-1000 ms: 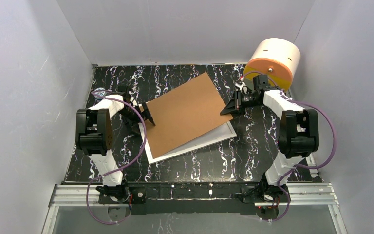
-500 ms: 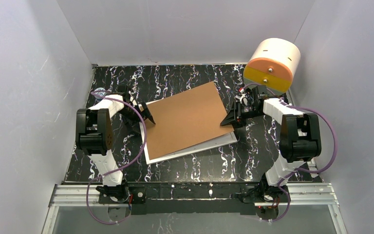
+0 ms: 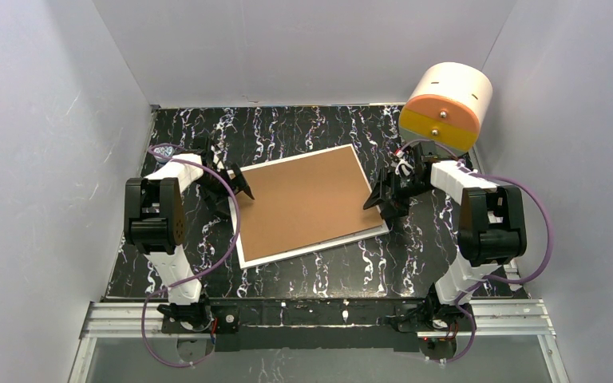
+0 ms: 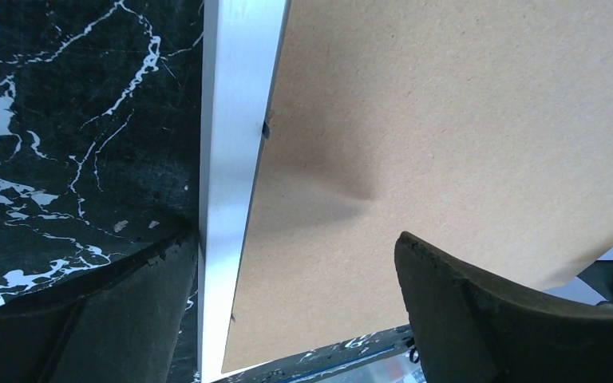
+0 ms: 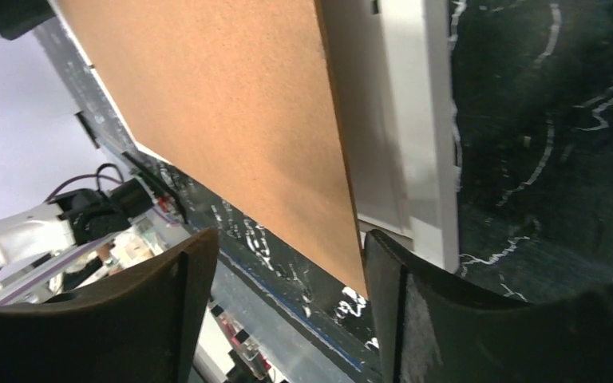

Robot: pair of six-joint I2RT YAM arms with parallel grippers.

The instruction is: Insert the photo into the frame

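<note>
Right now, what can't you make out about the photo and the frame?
Photo: seen in no view. The board covers the frame, so whether it lies underneath is unknown.
Board's fit: the top view is too small and the right wrist view is blurred at the rim, so seated or just resting, cannot tell.
Tab at the board's edge: left wrist view, too small to tell if it is bent.
</note>
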